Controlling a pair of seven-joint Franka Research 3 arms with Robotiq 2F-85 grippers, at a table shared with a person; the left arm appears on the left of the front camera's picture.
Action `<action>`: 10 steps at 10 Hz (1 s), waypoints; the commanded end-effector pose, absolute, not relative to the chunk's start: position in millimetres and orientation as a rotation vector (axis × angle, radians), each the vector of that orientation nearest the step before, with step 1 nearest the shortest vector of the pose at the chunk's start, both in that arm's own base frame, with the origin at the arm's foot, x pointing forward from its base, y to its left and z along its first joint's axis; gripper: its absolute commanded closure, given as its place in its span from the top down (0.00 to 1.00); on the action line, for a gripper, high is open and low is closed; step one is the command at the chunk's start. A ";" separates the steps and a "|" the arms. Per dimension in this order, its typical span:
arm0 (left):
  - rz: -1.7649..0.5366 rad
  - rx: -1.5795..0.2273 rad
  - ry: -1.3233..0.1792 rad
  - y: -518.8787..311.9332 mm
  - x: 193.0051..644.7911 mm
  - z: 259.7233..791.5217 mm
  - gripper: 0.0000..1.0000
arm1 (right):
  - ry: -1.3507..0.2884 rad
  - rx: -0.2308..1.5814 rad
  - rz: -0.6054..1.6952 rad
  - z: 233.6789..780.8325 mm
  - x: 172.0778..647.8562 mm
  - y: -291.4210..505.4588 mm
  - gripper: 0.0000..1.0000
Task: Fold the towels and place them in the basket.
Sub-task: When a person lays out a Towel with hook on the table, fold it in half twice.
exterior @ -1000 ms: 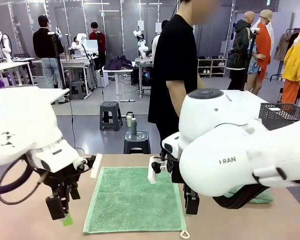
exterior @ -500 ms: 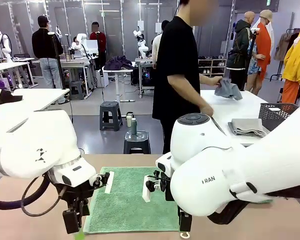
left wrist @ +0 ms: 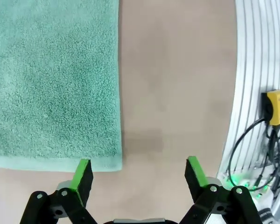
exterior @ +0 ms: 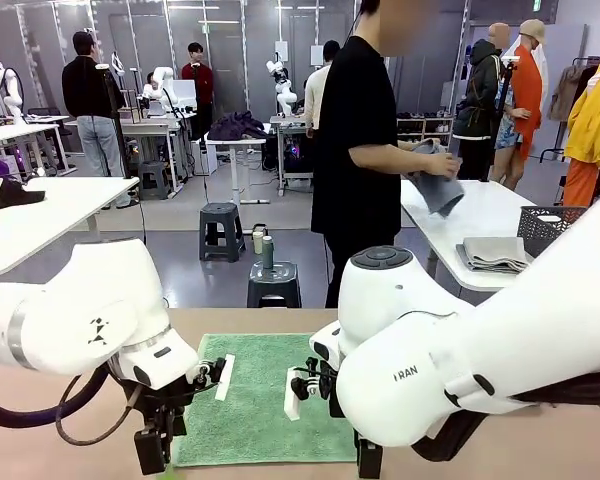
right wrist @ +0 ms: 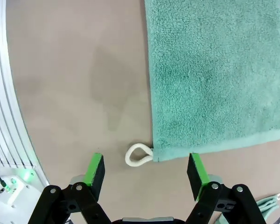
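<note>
Towel (exterior: 270, 400) lying flat on the table (left wrist: 177, 70), left gripper (left wrist: 137, 164) and right gripper (right wrist: 147, 161) hanging over its near corners, both wide open, holding nothing, probably lining up the first fold

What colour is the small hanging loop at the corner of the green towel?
White. The loop on the towel shows best in the right wrist view.

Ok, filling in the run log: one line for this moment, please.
towel: flat, unfolded | left claw: open, by towel corner | right claw: open, over loop | held: nothing
</note>
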State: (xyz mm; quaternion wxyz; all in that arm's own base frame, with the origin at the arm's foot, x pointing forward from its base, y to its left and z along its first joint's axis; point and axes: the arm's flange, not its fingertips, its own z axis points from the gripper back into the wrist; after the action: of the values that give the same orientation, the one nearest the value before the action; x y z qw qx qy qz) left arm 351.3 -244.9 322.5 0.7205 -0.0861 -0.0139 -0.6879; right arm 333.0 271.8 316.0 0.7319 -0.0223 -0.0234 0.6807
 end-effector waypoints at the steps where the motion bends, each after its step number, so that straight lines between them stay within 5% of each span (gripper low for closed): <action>1: -1.570 -0.152 -0.046 -244.5 355.5 309.2 1.00 | -0.087 -0.005 1.536 306.0 334.6 267.0 0.89; 10: -1.534 -0.096 -0.042 -247.7 363.3 283.8 1.00 | -0.083 0.015 1.527 287.5 339.0 262.8 0.89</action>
State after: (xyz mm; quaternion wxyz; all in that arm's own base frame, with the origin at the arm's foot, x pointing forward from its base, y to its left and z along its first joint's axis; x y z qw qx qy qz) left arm 361.0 -243.2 290.6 0.7095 -0.0554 -0.0172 -0.7023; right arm 337.0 264.9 293.6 0.7296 -0.0059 -0.0285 0.6833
